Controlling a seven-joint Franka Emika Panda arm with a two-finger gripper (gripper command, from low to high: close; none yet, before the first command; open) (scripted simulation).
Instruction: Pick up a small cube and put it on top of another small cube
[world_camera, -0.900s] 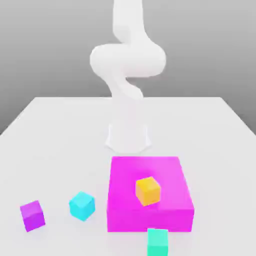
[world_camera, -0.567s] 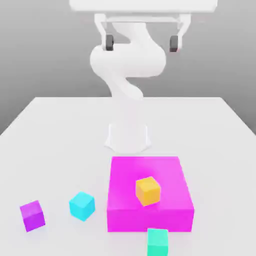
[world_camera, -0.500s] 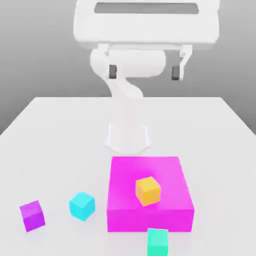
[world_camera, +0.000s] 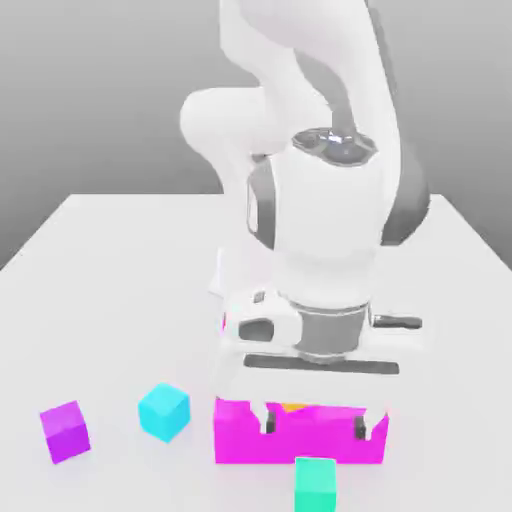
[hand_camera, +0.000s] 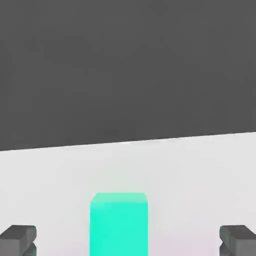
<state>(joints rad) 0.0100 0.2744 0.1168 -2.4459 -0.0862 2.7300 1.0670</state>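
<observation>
1. Your gripper hangs low over the big magenta block, its two fingers spread wide apart, one near each side of the block's front edge, and with nothing between the pads.
2. In the exterior view you can see only a sliver of the orange cube on top of the magenta block; it sits between the two fingers, nearer the finger on the exterior view's left. The hand hides the rest, so you cannot tell whether either pad touches it.
3. The green cube lies on the white table, just in front of the magenta block's front face and within the fingers' span as the exterior view shows it.
4. In the hand view you see the green cube centred between the two dark fingertips, well apart from both, with bare table on either side of it.
5. The cyan cube rests on the table to the exterior view's left of the magenta block, near it but not touching.
6. The purple cube sits farther to the exterior view's left, apart from the cyan one.
7. Nothing here is a container; the magenta block serves as a raised platform, and the orange cube is the only thing you can see on it.
</observation>
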